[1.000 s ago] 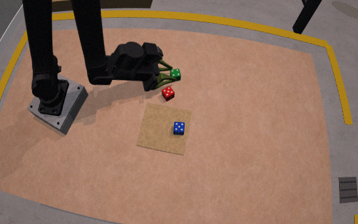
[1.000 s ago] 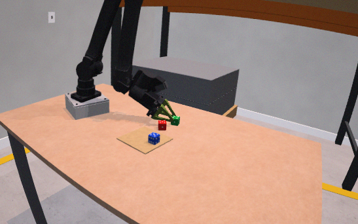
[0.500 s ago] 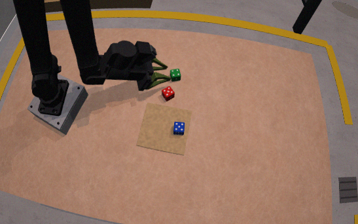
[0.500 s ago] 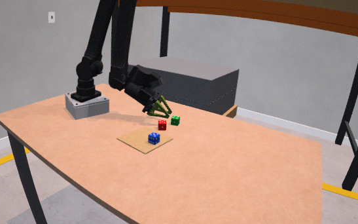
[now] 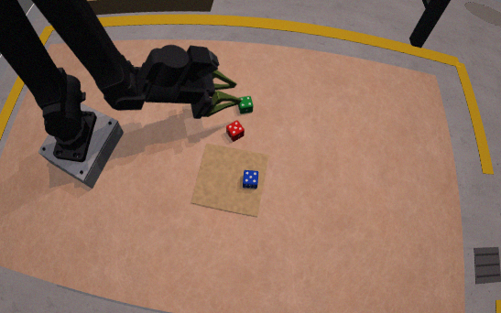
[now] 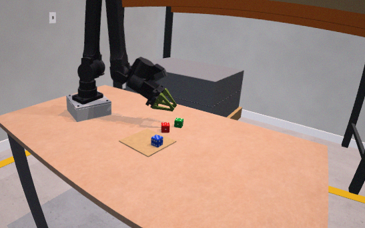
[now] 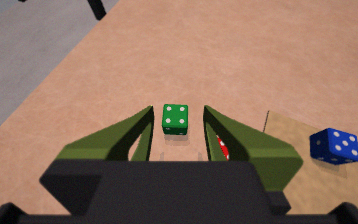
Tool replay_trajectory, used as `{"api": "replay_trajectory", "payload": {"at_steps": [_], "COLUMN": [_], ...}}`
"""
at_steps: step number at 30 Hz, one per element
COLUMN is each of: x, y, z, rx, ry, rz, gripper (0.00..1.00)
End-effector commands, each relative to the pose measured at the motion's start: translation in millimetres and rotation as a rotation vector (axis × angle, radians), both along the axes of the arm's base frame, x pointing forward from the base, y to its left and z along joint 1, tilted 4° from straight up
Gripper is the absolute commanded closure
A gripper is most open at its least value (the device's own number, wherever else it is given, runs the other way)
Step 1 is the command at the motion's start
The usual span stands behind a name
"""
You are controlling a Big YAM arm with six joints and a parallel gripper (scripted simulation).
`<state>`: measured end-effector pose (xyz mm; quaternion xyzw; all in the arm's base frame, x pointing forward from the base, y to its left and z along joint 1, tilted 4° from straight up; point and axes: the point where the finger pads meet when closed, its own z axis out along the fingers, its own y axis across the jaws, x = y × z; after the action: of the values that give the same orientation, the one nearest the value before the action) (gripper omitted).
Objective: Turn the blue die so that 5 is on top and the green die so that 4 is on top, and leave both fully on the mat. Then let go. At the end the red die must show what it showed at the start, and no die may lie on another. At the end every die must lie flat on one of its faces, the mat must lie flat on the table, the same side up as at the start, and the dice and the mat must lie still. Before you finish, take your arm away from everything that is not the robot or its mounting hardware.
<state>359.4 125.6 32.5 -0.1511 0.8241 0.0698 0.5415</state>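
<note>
The green die (image 5: 245, 104) lies flat on the table off the mat, with four white dots on top in the wrist view (image 7: 175, 118). The red die (image 5: 234, 130) lies close beside it, also off the mat, and is mostly hidden behind a finger in the wrist view (image 7: 222, 148). The blue die (image 5: 250, 178) lies on the tan mat (image 5: 230, 179) near its right edge, with five dots on top. My gripper (image 5: 237, 93) hangs tilted a little above the table, just short of the green die. Its green fingers are apart with nothing between them (image 7: 178, 109).
The arm's grey base block (image 5: 81, 146) stands on the table to the left. A dark cabinet (image 6: 199, 85) stands behind the table. The table's far edge lies beyond the green die.
</note>
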Motion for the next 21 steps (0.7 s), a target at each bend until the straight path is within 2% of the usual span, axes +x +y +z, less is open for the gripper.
{"api": "replay_trajectory", "payload": {"at_steps": [1, 6, 9, 11, 14, 17, 21], "x": [3.9, 10.3, 5.8, 4.3, 4.5, 11.0, 14.4], "y": [8.9, 12.2, 10.6, 10.1, 10.2, 12.7, 13.9], "z": [19.5, 39.2, 37.9, 28.3, 28.4, 41.7, 44.1], "rx": [0.016, 0.022, 0.018, 0.008, 0.009, 0.02, 0.008], "ry": [-0.009, -0.026, -0.016, 0.009, 0.008, -0.018, 0.015], "rz": [0.01, 0.011, 0.011, 0.011, 0.012, 0.011, 0.008], "gripper": [0.55, 0.55, 0.55, 0.55, 0.55, 0.55, 0.55]}}
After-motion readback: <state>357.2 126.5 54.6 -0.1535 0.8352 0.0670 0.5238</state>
